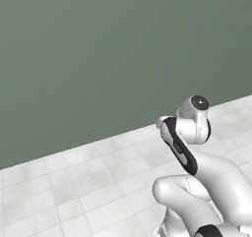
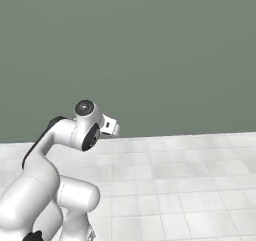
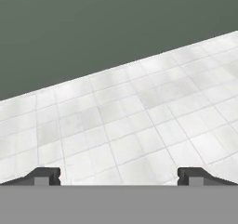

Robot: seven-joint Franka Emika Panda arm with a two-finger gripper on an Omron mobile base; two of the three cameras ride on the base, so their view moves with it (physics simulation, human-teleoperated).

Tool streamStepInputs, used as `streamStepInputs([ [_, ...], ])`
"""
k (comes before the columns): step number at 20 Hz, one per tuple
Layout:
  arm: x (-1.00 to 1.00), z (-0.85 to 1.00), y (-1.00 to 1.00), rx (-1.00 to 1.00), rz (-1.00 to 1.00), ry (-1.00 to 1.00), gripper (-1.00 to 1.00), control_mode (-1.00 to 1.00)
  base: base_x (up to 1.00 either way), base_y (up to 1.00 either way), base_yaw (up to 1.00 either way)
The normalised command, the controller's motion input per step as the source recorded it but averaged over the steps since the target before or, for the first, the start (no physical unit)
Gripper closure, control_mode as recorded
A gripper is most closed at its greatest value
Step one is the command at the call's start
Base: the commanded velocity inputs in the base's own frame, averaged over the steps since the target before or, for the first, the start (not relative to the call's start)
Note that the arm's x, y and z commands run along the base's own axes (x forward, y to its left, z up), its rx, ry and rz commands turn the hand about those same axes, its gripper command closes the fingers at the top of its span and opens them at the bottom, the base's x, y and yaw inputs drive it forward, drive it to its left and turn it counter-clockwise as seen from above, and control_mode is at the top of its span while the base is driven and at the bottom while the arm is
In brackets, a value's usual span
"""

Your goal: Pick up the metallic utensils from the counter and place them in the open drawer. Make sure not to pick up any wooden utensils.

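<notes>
We see the white arm [image 1: 197, 182] folded up over a pale tiled floor [image 1: 88, 182], with a plain grey-green wall [image 1: 98, 44] behind it. In the left base view the arm rises from the lower right, in the right base view from the lower left [image 2: 55, 185], its hand end pointing out toward the wall. In the hand view the gripper [image 3: 119, 175] looks low across the floor tiles toward the wall; we see its two dark fingertips [image 3: 44, 175] set far apart at the bottom, so the jaws stand wide open with nothing between them. As for the knife, spoon, counter and drawer, we cannot tell where they are from these pictures.
</notes>
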Motion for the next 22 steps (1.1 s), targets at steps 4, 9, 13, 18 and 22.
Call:
streamStepInputs([
  [4, 0.00, 0.00, 0.00, 0.00, 0.00, 0.00, -1.00, 1.00, 0.91, -0.37, -0.44],
  [9, 0.00, 0.00, 0.00, 0.00, 0.00, 0.00, -1.00, 1.00, 0.68, -0.52, -0.54],
  [13, 0.00, 0.00, 0.00, 0.00, 0.00, 0.00, -1.00, 1.00, 0.66, -0.50, -0.60],
  [18, 0.00, 0.00, 0.00, 0.00, 0.00, 0.00, -1.00, 1.00, 0.65, -0.44, -0.62],
  [22, 0.00, 0.00, 0.00, 0.00, 0.00, 0.00, -1.00, 1.00, 0.71, -0.35, -0.63],
])
